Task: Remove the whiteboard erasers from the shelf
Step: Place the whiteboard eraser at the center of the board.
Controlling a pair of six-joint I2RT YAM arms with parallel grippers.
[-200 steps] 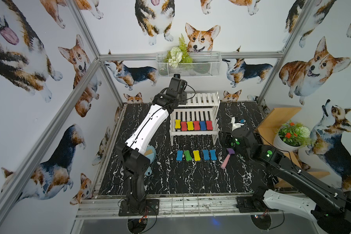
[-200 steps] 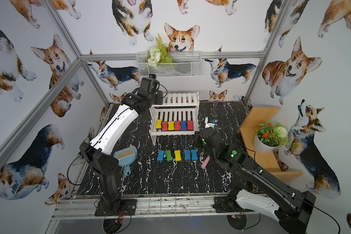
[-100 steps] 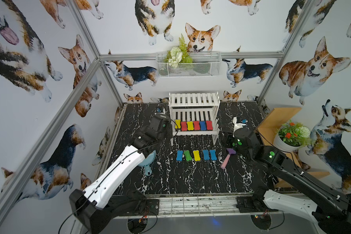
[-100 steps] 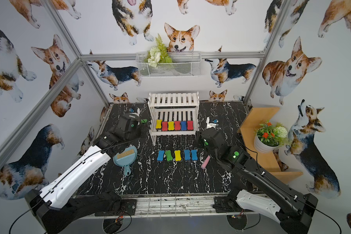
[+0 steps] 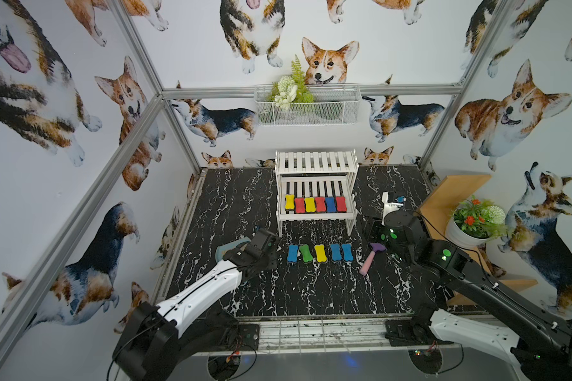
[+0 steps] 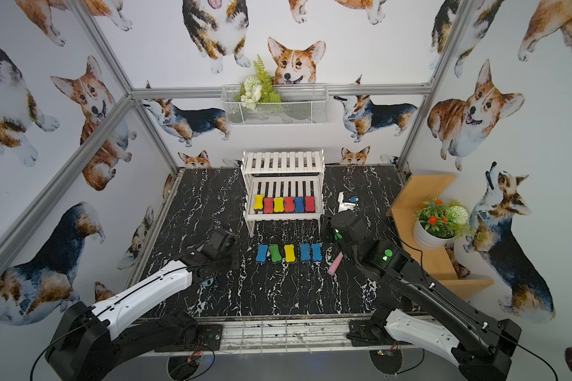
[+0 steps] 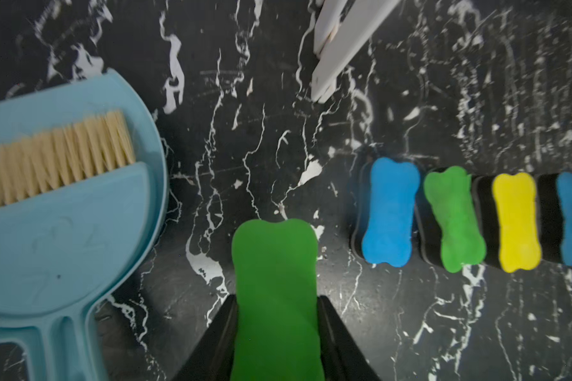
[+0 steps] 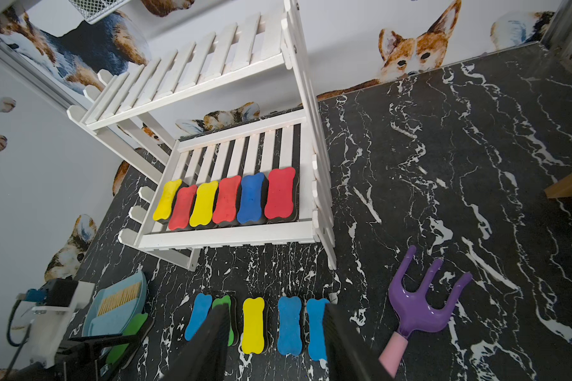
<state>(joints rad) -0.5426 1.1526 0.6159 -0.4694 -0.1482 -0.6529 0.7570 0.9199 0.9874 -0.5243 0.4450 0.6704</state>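
Left tool (image 7: 276,298) clamps a green bone-shaped foam eraser (image 7: 274,260), its gripped end cut off from view; right tool (image 8: 275,313) has its jaws apart, empty.

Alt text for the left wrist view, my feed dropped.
The left gripper is shut on a green eraser over the black marble table. A row of erasers lies to one side, a blue dustpan holding a brush to the other.

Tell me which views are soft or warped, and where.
Left wrist view: the held green eraser is soft from closeness, and the marble smears toward the edges. Right wrist view: the right gripper is a blurred dark foreground, and the shelf looks splayed by the wide lens. Both top views: sharp, evenly lit; frame posts lean outward.
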